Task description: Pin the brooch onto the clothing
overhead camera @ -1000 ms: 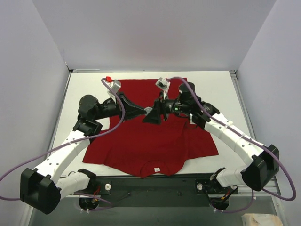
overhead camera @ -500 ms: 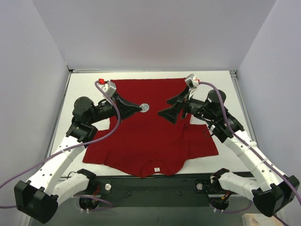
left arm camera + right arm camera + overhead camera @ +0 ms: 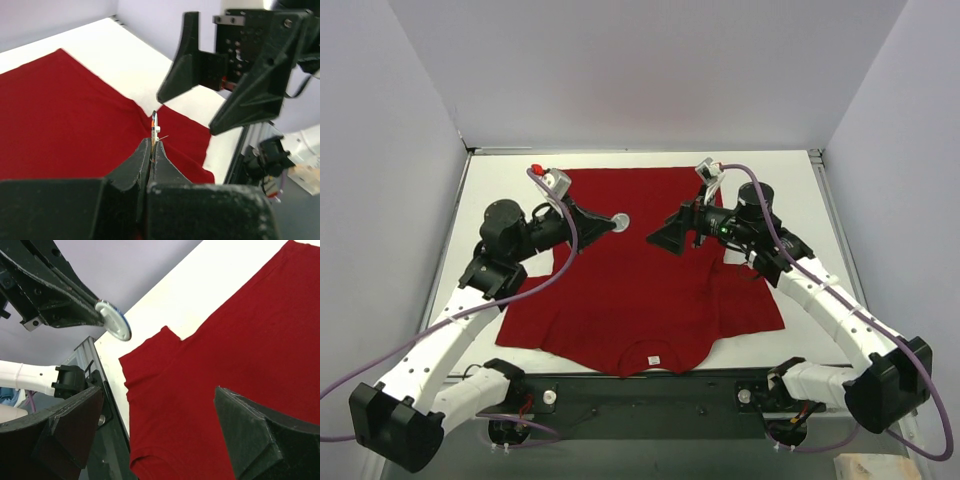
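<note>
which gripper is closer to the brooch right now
Left. The left gripper is shut on the brooch, pinching its edge; the right gripper hangs open across a gap, facing it above the shirt.

Robotics lab test cell. A white tabletop (image 3: 790,200) is boxed in on three sides by plain pale wall panels (image 3: 650,70). Two white-and-black robot arms, a left arm (image 3: 440,340) and a right arm (image 3: 825,300), are bolted to a black mounting rail (image 3: 650,392) at the near edge. Purple cables (image 3: 575,240) loop loosely off the arms. Grey metal framing (image 3: 832,215) edges the table.
</note>
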